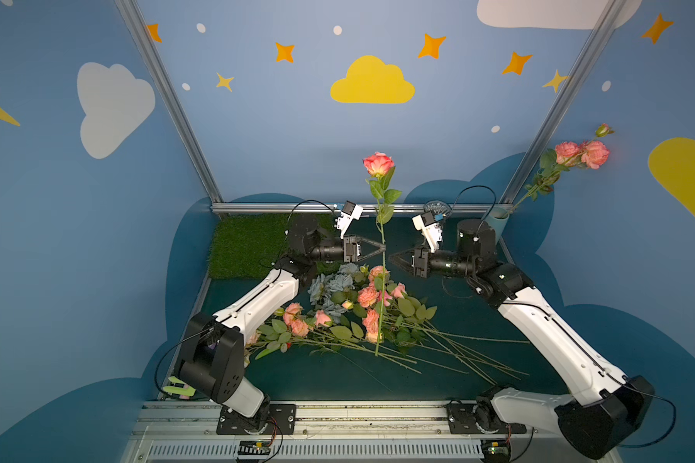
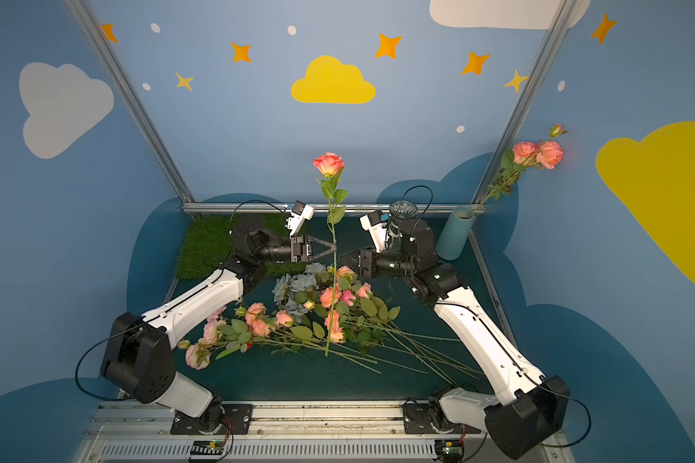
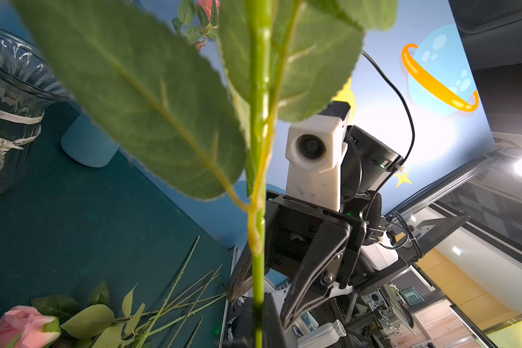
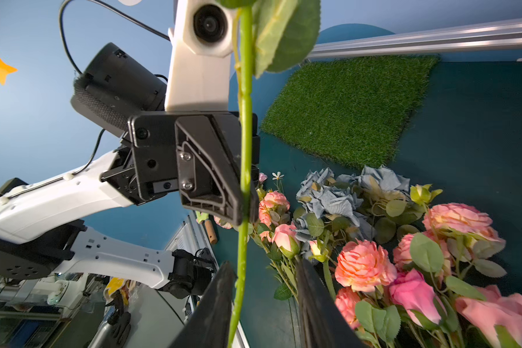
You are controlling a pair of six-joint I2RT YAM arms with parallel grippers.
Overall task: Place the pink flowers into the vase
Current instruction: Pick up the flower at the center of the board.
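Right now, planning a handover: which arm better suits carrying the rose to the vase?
Probably right: the vase is nearer that arm, and the right gripper is open at the rose stem.

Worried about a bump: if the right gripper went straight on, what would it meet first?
Likely the held rose stem, just ahead of the right gripper; behind it, the left gripper pinching it.

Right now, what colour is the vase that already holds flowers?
The vase is light blue; a top view shows it best.

Probably lab: aluminium frame (image 1: 168, 100), robot arms (image 1: 257, 296).
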